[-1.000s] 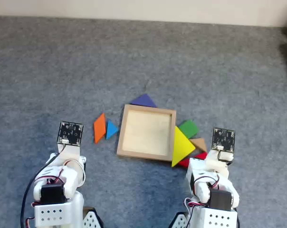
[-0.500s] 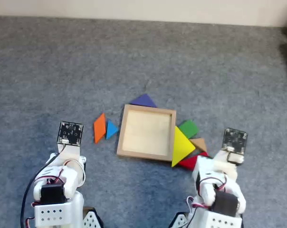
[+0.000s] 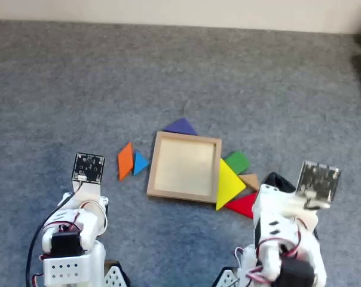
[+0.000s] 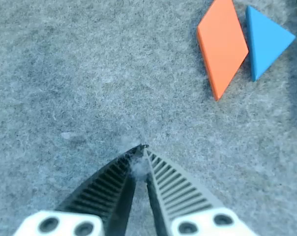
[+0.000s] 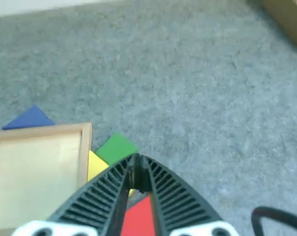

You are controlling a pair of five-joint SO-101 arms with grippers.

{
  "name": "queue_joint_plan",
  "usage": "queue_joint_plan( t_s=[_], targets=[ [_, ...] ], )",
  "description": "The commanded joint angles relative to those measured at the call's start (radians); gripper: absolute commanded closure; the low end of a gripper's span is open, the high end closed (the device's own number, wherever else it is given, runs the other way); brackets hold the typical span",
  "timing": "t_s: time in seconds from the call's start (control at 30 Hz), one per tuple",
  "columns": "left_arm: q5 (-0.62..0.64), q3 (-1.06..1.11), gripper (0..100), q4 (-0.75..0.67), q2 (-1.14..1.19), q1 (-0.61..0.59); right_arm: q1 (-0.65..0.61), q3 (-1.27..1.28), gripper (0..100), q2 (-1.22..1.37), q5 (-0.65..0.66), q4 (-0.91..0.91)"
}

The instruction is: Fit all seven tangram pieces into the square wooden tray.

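In the last second our right claw (image 5: 137,158), closed on nothing, has risen and swung outward, uncovering the red piece (image 3: 241,205) just beneath its tips, with the bare tray (image 3: 186,139) ahead and inward, while our closed left claw (image 4: 141,147) idles, so no piece is yet placed.

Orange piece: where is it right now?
The orange piece lies on the carpet in the high view, left of the tray, beside the blue triangle.
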Motion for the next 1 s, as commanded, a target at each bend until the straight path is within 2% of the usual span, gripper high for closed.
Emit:
queue_joint_plan(
  t_s=[0.0,0.2,0.47,0.67,0.9,0.97],
  targets=[
    [-0.003,0.007,99,0.003,-0.001,-0.001,-0.001,-0.165,99.1,0.268,-0.005,0.042],
    [-0.003,0.007,99,0.003,-0.001,-0.001,-0.007,-0.357,95.1,0.621,-0.005,0.085],
    [-0.003,0.007,99,0.003,-0.001,-0.001,-0.226,-0.369,77.0,0.857,-0.009,0.085],
    [-0.003,0.007,99,0.003,-0.001,-0.001,-0.400,-0.375,76.2,1.046,-0.011,0.018],
    [-0.003,0.007,99,0.003,-0.001,-0.001,-0.414,-0.378,75.6,1.265,-0.011,-0.134],
    [-0.003,0.007,99,0.003,-0.001,-0.001,-0.415,-0.378,72.4,1.317,-0.011,-0.165]
  ],
)
